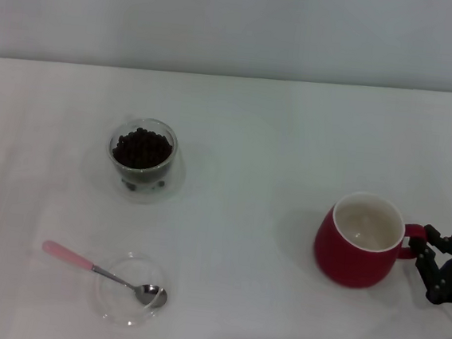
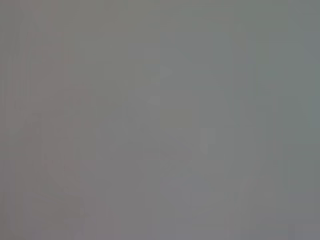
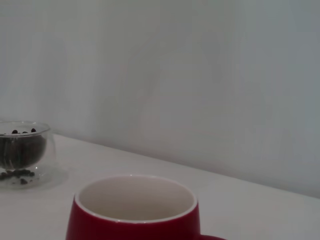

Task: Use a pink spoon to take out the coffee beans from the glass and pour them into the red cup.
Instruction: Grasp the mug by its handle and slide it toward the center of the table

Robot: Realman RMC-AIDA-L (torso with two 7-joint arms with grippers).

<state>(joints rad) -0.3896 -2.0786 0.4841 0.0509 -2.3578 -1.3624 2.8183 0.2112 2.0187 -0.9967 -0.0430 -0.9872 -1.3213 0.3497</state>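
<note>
The red cup stands upright at the right of the table, its off-white inside empty; it also fills the near part of the right wrist view. My right gripper is at the cup's loop handle, touching it. The glass stands at the far left, filled with dark coffee beans; the glass also shows in the right wrist view. The pink spoon lies at the front left, its metal bowl resting in a flat clear dish. My left gripper is out of view.
The white table runs back to a pale wall. The left wrist view shows only plain grey. Open tabletop lies between the glass, the dish and the cup.
</note>
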